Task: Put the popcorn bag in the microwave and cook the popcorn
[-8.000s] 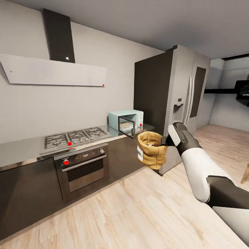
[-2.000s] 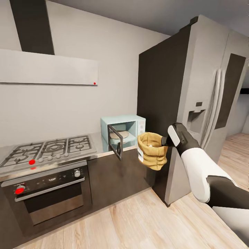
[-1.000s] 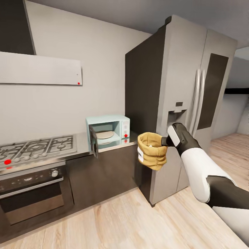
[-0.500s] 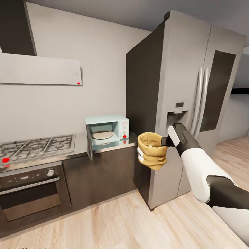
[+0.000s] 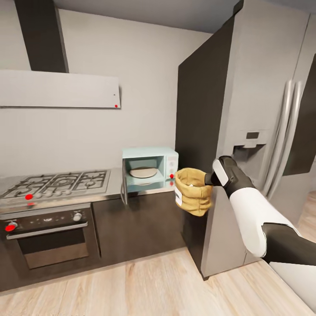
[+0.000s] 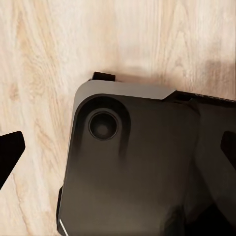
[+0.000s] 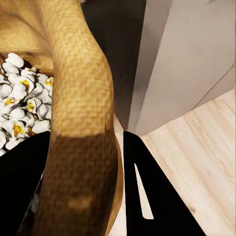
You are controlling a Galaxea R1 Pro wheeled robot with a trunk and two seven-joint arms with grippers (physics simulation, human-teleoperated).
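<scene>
Kitchen ahead: microwave (image 5: 150, 170) sits door-open at the countertop's (image 5: 115, 186) right end, beside the fridge (image 5: 245, 109). My right gripper (image 5: 210, 179) pinches the popcorn bag (image 5: 192, 191) rim, held in the air near the microwave, popcorn (image 7: 17, 110) inside. My left gripper's (image 6: 118, 152) fingers look spread over the floor (image 6: 44, 59), though barely visible.

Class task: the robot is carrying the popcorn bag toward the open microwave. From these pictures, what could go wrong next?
1. The right gripper pinches only the popcorn bag's rolled rim, so the bag could tilt and spill its popcorn.
2. The microwave has its door swung open toward the robot; the bag may clip it.
3. The refrigerator stands close beside the arm.
</scene>
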